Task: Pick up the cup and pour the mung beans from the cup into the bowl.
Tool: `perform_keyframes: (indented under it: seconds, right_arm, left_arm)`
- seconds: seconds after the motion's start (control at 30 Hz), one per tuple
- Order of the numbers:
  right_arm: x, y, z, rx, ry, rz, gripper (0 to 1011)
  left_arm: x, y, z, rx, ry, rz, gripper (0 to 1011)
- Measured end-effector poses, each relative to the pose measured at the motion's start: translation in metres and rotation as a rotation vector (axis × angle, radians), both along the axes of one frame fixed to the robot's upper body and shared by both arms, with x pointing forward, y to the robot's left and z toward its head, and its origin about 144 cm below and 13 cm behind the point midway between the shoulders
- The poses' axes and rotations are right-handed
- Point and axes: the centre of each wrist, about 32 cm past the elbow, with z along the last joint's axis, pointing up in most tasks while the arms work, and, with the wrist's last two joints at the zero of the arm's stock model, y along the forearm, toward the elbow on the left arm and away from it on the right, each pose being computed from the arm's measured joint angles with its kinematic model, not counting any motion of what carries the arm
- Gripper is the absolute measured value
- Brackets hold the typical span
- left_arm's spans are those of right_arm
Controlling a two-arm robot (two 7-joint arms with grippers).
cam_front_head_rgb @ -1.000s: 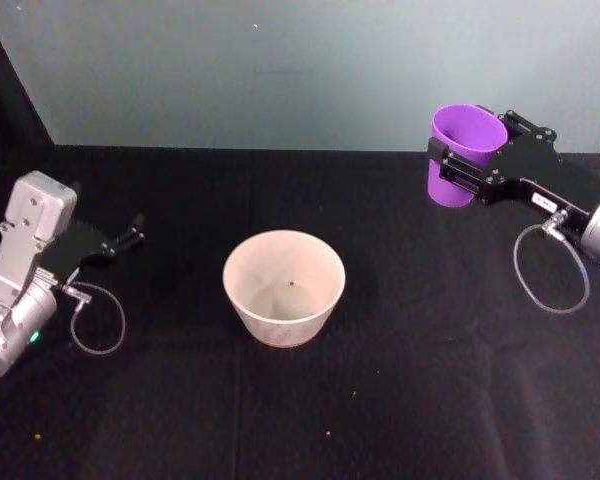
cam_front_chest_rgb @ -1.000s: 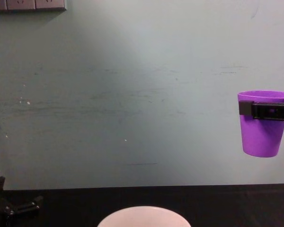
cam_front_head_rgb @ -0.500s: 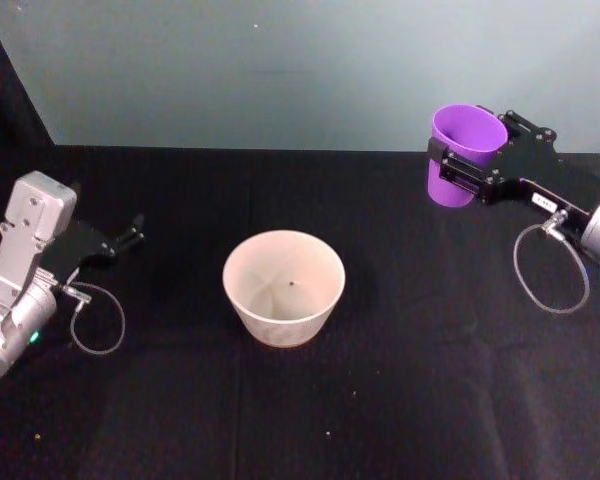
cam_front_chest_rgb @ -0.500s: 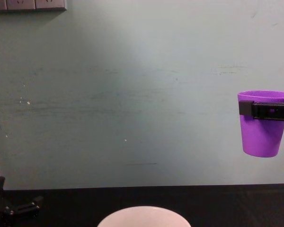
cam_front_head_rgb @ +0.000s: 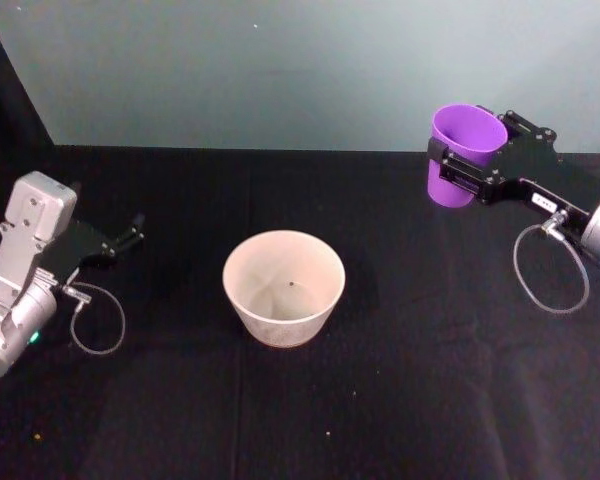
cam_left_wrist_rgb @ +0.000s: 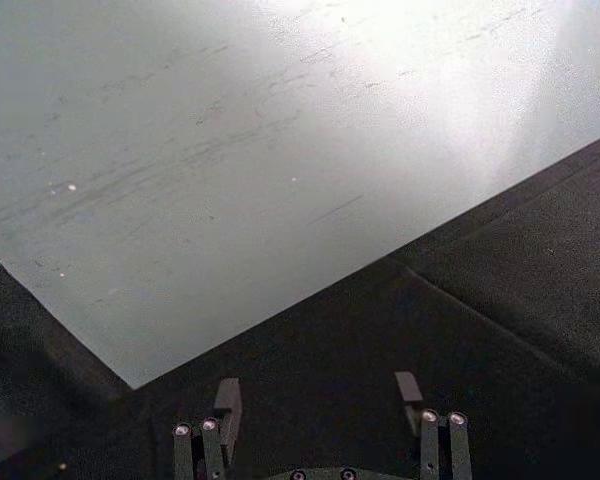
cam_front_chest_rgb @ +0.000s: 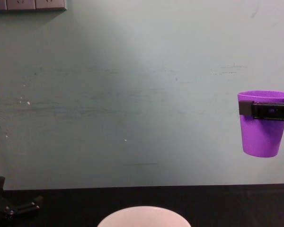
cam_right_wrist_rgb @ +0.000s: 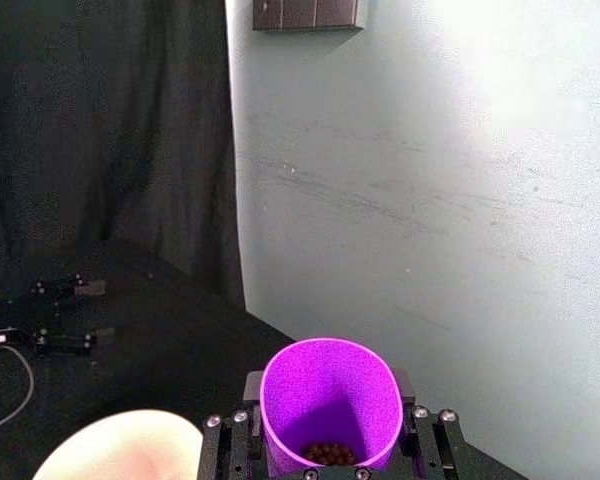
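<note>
Well right of bowl [cam_front_head_rgb: 283, 285], above desk [cam_front_head_rgb: 430, 400], cup [cam_front_head_rgb: 467, 128] clamped upright by right pincer [cam_front_head_rgb: 477, 152] so beans [cam_right_wrist_rgb: 328, 453] unspilled. Left pincer [cam_left_wrist_rgb: 318, 395] parked open, empty.

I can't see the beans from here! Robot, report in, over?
Right tool shut on the cup, upright, held high, right of the bowl. Beans inside, not poured. Left tool open, parked left. Nothing between cup and bowl.

Left pincer [cam_front_head_rgb: 132, 233] was matte black, with silver screws [cam_left_wrist_rgb: 183, 429] on its finger links. Boxy silver-grey housing [cam_front_head_rgb: 35, 228] sat behind; thin grey cable loop [cam_front_head_rgb: 99, 351] at its 5 o'clock. Right pincer [cam_front_head_rgb: 467, 166] was black, with a matching loop [cam_front_head_rgb: 516, 268].
</note>
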Motion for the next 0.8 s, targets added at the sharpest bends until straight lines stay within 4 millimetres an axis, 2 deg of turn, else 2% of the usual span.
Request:
perform_keyframes:
  seconds: [0.8]
  right_arm:
    - [0.0,0.0,0.0,0.0,0.0,0.0,742]
  left_arm:
    - [0.0,0.0,0.0,0.0,0.0,0.0,1000]
